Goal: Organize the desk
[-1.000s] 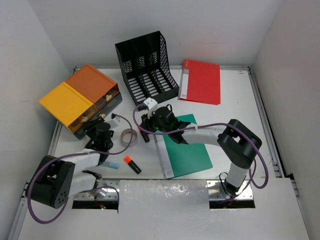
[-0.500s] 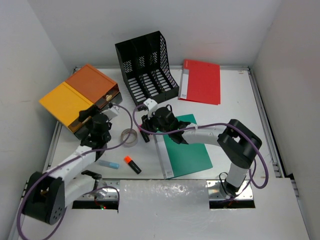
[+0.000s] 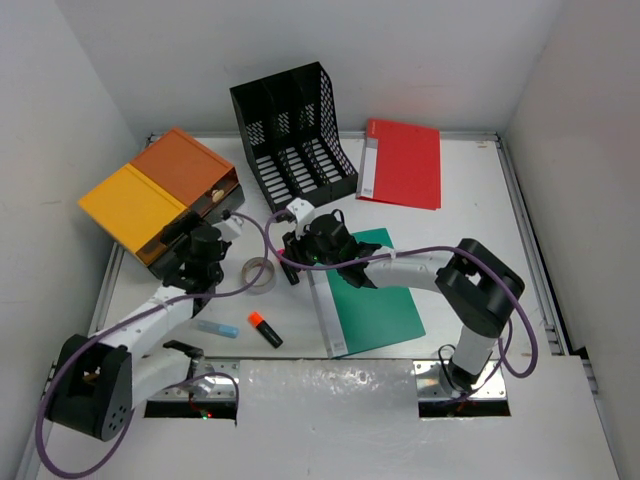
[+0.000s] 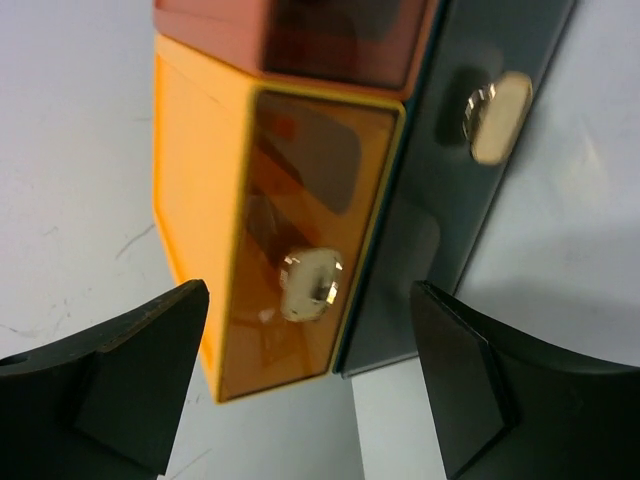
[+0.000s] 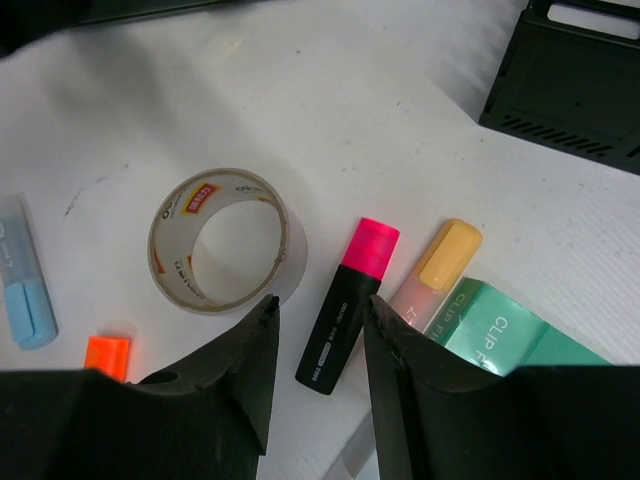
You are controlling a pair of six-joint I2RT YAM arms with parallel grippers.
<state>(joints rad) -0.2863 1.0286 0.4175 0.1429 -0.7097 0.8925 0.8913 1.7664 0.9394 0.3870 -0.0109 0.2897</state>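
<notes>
Grippers both released, hovering low over the white desk (image 3: pixel 470 240), which is lying directly beneath them.
Left gripper (image 4: pixel 308 340) is standing wide open with nothing between its jaws. It is facing the glossy orange-yellow drawer box (image 4: pixel 195 190) just ahead, whose translucent amber front is showing a brass-coloured knob (image 4: pixel 311 285); contents too blurred to tell. Right gripper (image 5: pixel 320 335) is hanging part-open astride a pink-capped highlighter (image 5: pixel 370 245), not clamping it. A clear tape roll (image 5: pixel 185 205) is lying to its left and a small green box to its right.
</notes>
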